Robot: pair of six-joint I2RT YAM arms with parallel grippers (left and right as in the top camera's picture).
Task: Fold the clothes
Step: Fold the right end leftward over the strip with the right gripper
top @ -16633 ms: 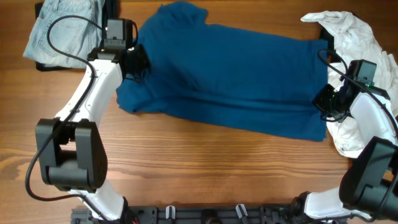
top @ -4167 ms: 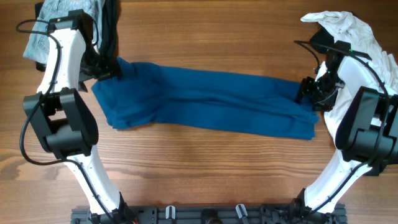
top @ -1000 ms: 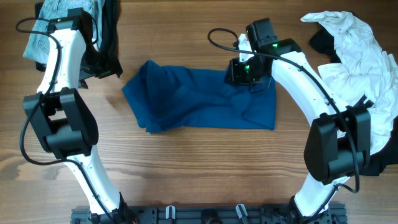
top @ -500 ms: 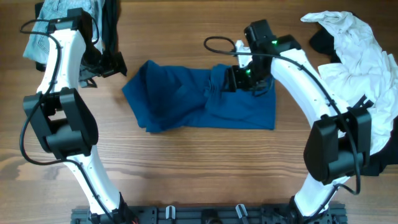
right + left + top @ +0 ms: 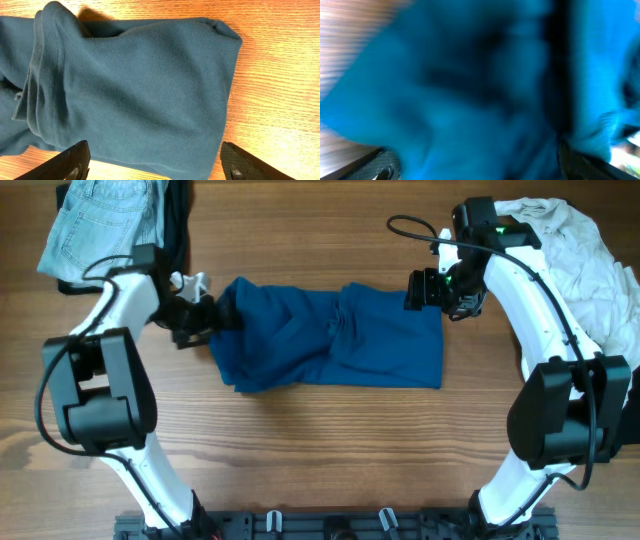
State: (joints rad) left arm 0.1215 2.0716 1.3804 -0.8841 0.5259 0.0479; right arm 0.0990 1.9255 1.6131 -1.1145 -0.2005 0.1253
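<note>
Dark-blue shirt lies bunched in a band at the middle of the bench. My left gripper sits at its left end, fingers spread, fabric between. My right gripper hangs open over its far right corner.

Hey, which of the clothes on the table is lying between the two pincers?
The dark-blue shirt, bunched in the middle. The jeans sit at the far left corner, the white top in a heap at the right edge.
</note>
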